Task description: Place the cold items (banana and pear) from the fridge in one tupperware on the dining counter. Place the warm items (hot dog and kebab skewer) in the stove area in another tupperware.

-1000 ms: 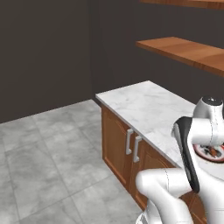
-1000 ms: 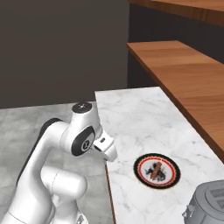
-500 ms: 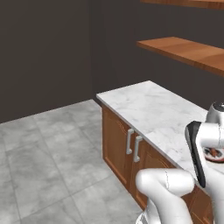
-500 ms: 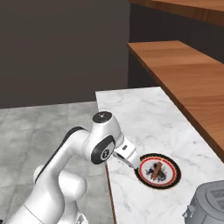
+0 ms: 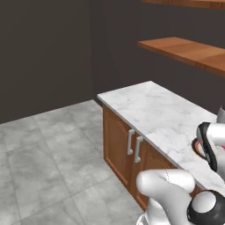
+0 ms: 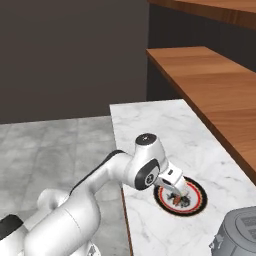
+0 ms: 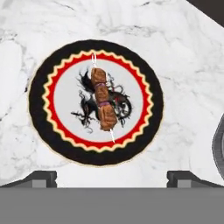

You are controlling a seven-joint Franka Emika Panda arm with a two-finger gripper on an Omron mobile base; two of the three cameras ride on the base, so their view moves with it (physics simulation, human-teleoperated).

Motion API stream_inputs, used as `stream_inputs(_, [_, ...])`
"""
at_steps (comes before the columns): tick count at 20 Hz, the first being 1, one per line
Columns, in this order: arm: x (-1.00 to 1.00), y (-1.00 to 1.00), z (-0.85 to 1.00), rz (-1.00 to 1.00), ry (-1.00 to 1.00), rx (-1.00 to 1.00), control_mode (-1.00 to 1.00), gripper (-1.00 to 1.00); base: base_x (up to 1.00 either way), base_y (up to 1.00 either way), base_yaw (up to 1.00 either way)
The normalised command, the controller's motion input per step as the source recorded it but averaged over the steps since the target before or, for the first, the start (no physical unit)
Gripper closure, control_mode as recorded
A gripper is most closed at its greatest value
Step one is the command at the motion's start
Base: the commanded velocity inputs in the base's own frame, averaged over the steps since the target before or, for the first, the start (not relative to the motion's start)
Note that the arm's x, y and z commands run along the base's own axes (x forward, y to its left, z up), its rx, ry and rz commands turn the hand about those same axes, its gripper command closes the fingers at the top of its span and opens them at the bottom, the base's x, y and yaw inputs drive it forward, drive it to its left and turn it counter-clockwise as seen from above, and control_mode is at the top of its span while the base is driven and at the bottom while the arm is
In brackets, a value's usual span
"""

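One brown meat kebab skewer (image 7: pixel 102 104) lay in the middle of the hand view, above the gripper (image 7: pixel 112 177), whose two dark tips stood wide apart and held nothing. It had three chunks on a thin white stick. It lay on one round black-and-red plate (image 7: pixel 48 131) on the white marble counter (image 7: pixel 183 65).
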Motion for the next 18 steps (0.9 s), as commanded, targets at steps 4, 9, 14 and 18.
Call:
stream_inputs(4, [0.22, -0.79, -0.24, 0.06, 0.18, 0.00, -1.00, -1.00, 0.00, 0.00, 0.00])
stream_inputs(9, [0.14, -0.20, -0.40, 0.09, 0.05, 0.03, -1.00, -1.00, 0.00, 0.00, 0.00])
stream_inputs(14, [0.01, 0.04, -0.29, 0.09, 0.00, 0.05, -1.00, -1.00, 0.00, 0.00, 0.00])
stream_inputs(18, [0.00, 0.22, -0.17, 0.06, 0.00, 0.03, -1.00, -1.00, 0.00, 0.00, 0.00])
